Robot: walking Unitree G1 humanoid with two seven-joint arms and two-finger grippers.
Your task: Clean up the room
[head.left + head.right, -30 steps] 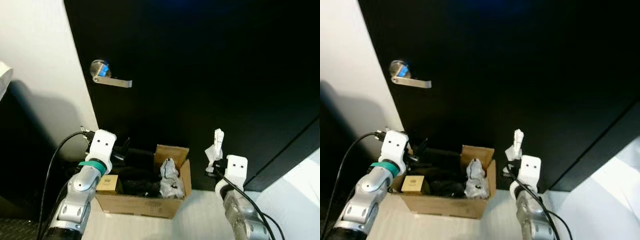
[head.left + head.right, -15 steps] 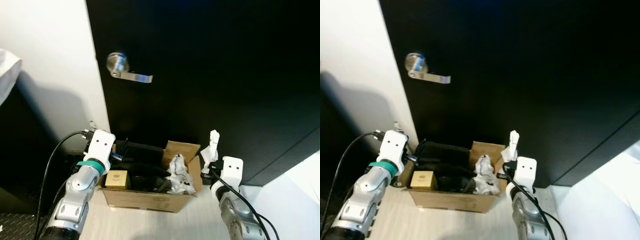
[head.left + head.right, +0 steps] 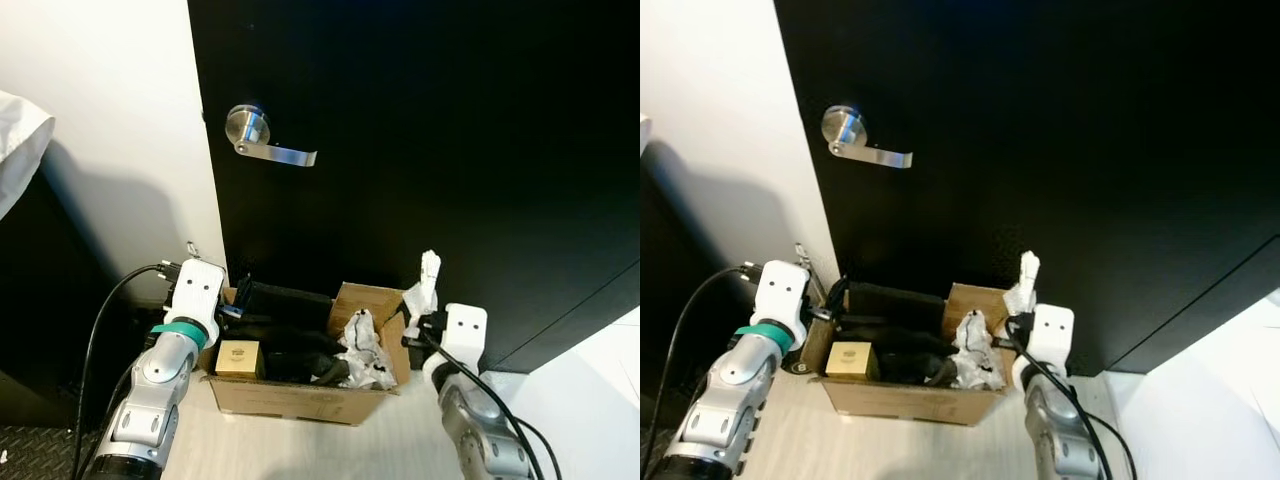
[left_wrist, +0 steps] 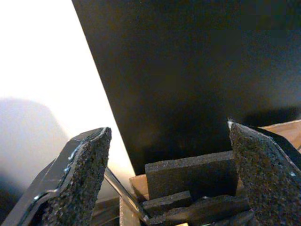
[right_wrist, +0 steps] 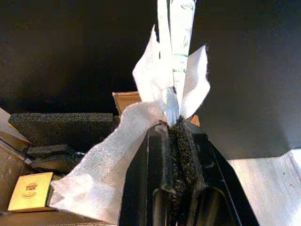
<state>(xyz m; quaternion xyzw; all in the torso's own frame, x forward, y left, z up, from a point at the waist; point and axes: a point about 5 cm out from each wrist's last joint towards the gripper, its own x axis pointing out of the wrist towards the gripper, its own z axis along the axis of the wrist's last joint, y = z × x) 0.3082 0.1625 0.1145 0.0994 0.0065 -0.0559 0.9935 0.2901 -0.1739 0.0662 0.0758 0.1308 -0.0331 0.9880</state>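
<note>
A cardboard box stands on the floor against a black door. It holds black foam pieces, a small tan box and crumpled white paper. My right gripper is shut on a wad of white paper and wrapper, held just right of the box's right rim. My left gripper is open at the box's left end, its fingers spread above the black foam.
The black door has a silver lever handle. A white wall is to the left, with a dark gap and a cable below. Pale floor lies in front of the box.
The camera has moved, so the door handle and box sit further right and closer. The right gripper still holds the paper beside the box; the left gripper stays at the left end.
</note>
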